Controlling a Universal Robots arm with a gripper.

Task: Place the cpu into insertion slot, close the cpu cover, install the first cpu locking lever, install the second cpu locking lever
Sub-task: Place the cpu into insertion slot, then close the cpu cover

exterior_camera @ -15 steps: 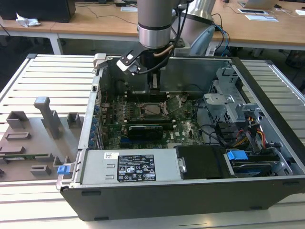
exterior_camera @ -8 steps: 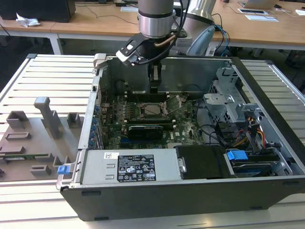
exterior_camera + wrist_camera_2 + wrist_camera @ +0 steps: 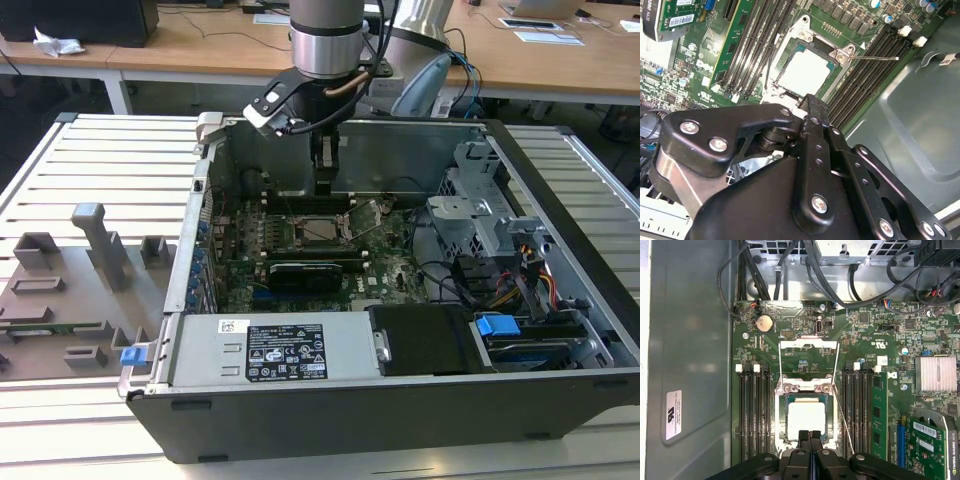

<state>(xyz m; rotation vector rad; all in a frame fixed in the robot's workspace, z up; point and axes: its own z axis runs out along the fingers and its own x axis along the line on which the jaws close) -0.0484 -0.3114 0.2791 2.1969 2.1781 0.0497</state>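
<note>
- The cpu (image 3: 807,422) already lay flat in the insertion slot (image 3: 807,398), its pale top showing in both wrist views; that step looked done.
- The cpu cover (image 3: 808,344) stood swung open beyond the slot, not yet closed.
- One thin locking lever (image 3: 842,422) angled free beside the slot, so neither lever seemed installed.
- The pincer (image 3: 810,434) hovered just over the slot's near edge, clenched with nothing between its fingers.
- The pincer hid that near edge, and I could not make out the second lever with certainty.
</note>
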